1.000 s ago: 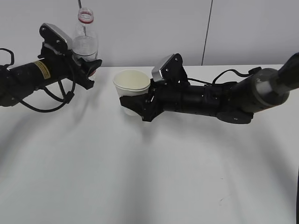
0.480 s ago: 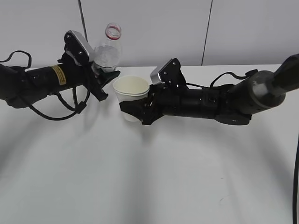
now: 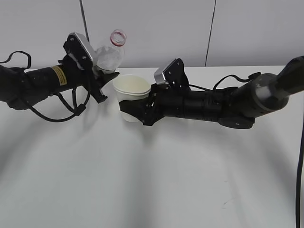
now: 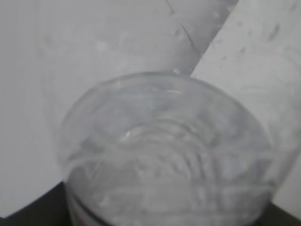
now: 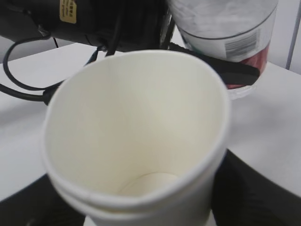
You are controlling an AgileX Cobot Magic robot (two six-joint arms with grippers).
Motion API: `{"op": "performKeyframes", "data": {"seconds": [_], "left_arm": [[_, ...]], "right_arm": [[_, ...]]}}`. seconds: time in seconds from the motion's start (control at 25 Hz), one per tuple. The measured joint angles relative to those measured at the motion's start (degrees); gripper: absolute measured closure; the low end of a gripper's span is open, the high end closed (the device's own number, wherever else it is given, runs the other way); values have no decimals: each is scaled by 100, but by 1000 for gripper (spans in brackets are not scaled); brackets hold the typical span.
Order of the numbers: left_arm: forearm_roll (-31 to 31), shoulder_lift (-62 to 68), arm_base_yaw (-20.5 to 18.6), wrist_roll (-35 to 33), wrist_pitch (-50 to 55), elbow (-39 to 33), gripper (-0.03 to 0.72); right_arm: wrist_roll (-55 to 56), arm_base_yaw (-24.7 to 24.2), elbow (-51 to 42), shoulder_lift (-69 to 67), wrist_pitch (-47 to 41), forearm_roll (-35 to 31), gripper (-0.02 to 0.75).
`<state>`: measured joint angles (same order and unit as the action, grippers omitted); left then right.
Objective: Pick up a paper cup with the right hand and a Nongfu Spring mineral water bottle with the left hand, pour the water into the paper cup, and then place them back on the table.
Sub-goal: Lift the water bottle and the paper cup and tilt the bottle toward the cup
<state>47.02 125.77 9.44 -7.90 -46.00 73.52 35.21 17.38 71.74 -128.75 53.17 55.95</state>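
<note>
My left gripper (image 3: 100, 78) is shut on the clear Nongfu Spring bottle (image 3: 110, 53), held above the white table (image 3: 142, 180) and tilted with its open red-ringed mouth up and to the right, close to the cup. The bottle's clear shoulder fills the left wrist view (image 4: 164, 155); its red label and barcode show in the right wrist view (image 5: 235, 42). My right gripper (image 3: 135, 110) is shut on the cream paper cup (image 3: 131, 95), held upright just right of the bottle. The cup's open inside (image 5: 136, 136) looks empty.
A grey wall with vertical seams (image 3: 210, 33) stands behind the table's back edge. Black cables (image 3: 61, 111) loop under the left arm. The right arm (image 3: 228, 102) lies low across the table's right half.
The left arm has moved right toward the cup with the bottle and tilted it further toward the cup. The right gripper has shifted the cup slightly left.
</note>
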Motion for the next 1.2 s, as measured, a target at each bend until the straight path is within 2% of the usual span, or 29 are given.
{"op": "performKeyframes", "data": {"seconds": [0.2,0.44,0.88,1.2], "left_arm": [[-333,0,0,-550,25,118,288],[-356,0,0,-971,25,135,288],[-670,0,-26,-1732,22,142,288],[-829,0,-115,-2031,-54,172,288]], "right_arm": [[0,0,0,-8,163,0,227],[-19,0,218,-8,239,0,227],[2,0,412,-8,71,137,227],[37,0,412,-8,-318,151,227]]}}
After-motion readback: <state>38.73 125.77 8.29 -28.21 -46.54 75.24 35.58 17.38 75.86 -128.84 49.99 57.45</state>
